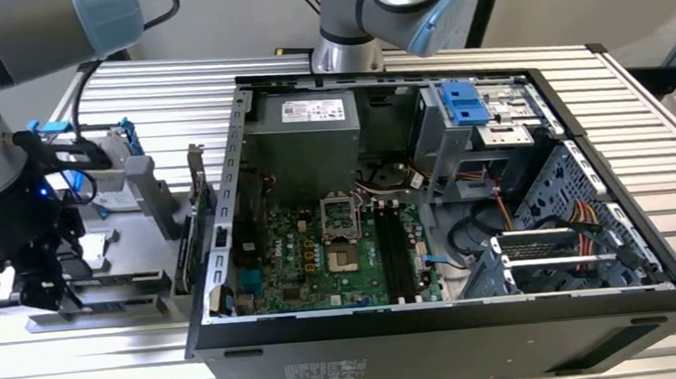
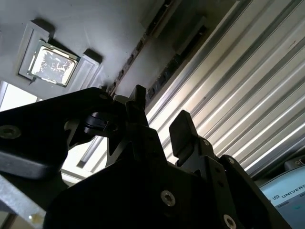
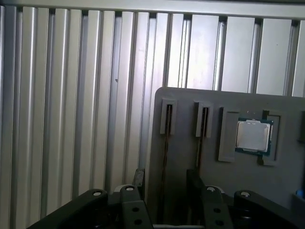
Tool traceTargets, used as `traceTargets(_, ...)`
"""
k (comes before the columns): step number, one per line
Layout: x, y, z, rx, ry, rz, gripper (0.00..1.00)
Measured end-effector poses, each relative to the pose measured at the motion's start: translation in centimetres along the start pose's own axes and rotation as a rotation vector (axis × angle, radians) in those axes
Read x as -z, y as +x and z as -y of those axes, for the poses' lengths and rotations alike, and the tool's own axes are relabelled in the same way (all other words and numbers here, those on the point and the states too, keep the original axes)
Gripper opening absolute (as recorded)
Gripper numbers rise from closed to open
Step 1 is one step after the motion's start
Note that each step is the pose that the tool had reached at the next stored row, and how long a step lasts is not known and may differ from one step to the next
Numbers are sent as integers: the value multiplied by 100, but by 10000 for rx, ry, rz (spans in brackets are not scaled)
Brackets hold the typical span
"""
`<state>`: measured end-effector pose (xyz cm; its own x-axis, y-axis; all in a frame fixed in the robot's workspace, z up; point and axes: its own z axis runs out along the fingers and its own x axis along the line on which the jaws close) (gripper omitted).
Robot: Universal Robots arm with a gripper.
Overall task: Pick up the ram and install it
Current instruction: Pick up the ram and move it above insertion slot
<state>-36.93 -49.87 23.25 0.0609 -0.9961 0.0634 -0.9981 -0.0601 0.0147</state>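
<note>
**Pincer [image 3: 165,172] open over the ram [image 3: 167,138]**

The pincer's fingers [image 3: 193,180] stand apart, and the ram lines up with the gap between them. It stands on edge in a grey holder's [image 3: 186,157] slot on the ribbed tabletop [image 3: 71,95], a thin dark strip.

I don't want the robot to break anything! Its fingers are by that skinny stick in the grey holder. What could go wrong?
The ram stands edge-on in a narrow slot of the grey holder, between the fingers of the open end effector; closing off-centre might tilt or drop it. A second slot sits close beside, so one finger might knock it. The processor chip lies bare in the same holder and might get bumped.
</note>
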Motion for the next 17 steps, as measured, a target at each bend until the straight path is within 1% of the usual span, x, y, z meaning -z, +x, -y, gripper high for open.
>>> traceTargets(11,-134,-8,2,-12,-6,-83,100)
traceTargets(12,-185,-11,3,-15,-6,-100,100)
traceTargets(17,-251,-16,4,-15,-6,-101,100)
